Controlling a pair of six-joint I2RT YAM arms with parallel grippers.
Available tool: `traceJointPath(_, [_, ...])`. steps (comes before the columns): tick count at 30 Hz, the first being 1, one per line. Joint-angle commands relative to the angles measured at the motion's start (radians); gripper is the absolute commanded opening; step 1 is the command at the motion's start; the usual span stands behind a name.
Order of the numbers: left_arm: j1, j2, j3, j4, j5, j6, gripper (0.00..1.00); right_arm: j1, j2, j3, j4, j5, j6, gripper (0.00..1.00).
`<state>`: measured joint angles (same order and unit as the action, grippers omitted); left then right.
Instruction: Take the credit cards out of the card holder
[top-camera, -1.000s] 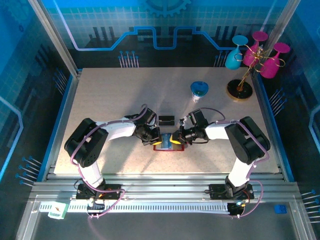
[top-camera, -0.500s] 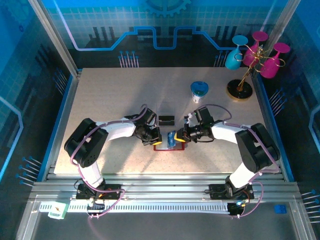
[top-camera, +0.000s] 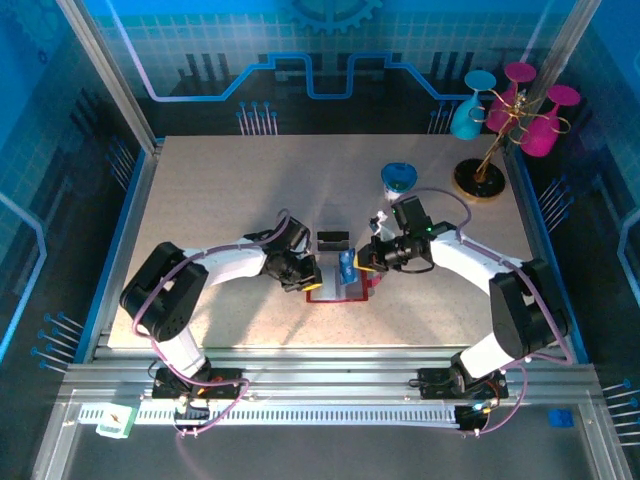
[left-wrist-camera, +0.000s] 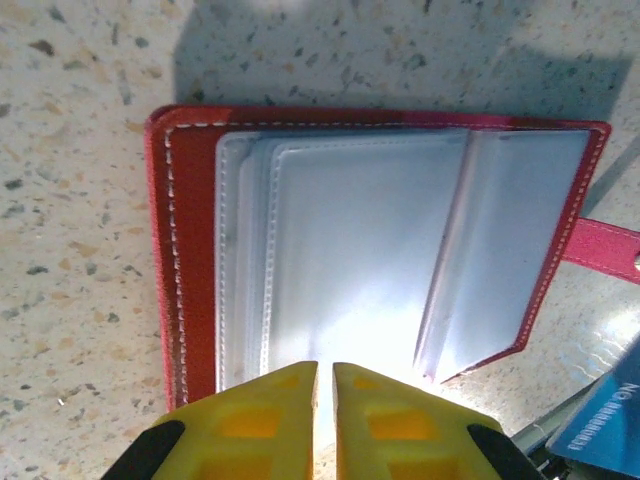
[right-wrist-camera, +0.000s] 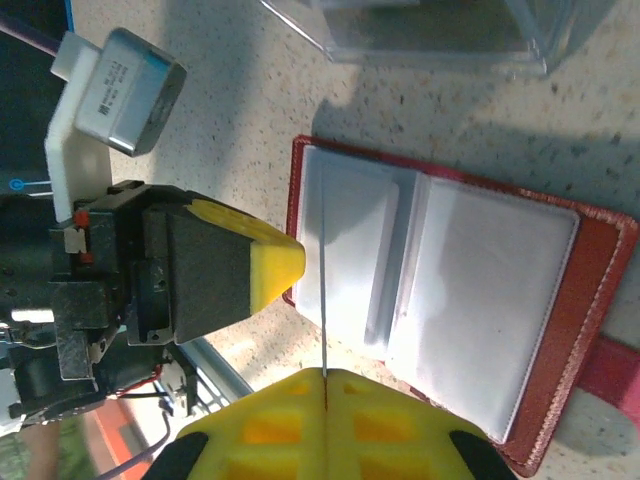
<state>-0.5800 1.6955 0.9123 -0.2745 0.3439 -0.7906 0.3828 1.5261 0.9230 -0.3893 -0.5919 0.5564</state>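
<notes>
Right arm has come up and back toward the far side since 1 s ago, its elbow swung out right. The blue card (top-camera: 347, 268), which sat low on the wallet (top-camera: 316, 294) then, now stands on edge above it. Right gripper (right-wrist-camera: 325, 385) is pressed together on that card, 2 yellow fingertips clamping its near end. On the right wrist cam I see the card edge-on, a thin line over the page nearer the left gripper (left-wrist-camera: 323, 395). Left arm barely shifted, elbow a bit further left. That gripper sits low at the wallet's near edge, fingertips almost together with a thin slit between them. I can't tell if they pinch a pocket leaf or just hover there. Wallet lies open and flat on the table (top-camera: 220, 190), between the 2 grippers, just on the near side of the clear tray (top-camera: 333, 240). Inside it, grey see-through pockets are fanned, 1 leaf standing part-way up near the fold. Its red strap (left-wrist-camera: 605, 248) sticks out on the side toward the right arm. Left wrist cam catches a corner of the blue card at lower right, past the wallet's corner, with white print on it. Cup (top-camera: 398, 180) stands further back on the right, well apart from all this.
</notes>
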Motion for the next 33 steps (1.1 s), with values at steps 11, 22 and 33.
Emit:
traceJointPath(11, [0.034, -0.124, -0.041, 0.007, -0.046, -0.007, 0.16, -0.012, 0.008, 0.278, -0.324, 0.190, -0.345, 0.00])
traceJointPath(22, [0.103, -0.186, -0.138, 0.066, -0.036, -0.007, 0.19, 0.028, 0.161, 0.492, -0.425, 0.352, -0.770, 0.00])
traceJointPath(33, [0.145, -0.208, -0.161, 0.068, -0.014, 0.014, 0.20, 0.099, 0.336, 0.751, -0.560, 0.382, -1.197, 0.00])
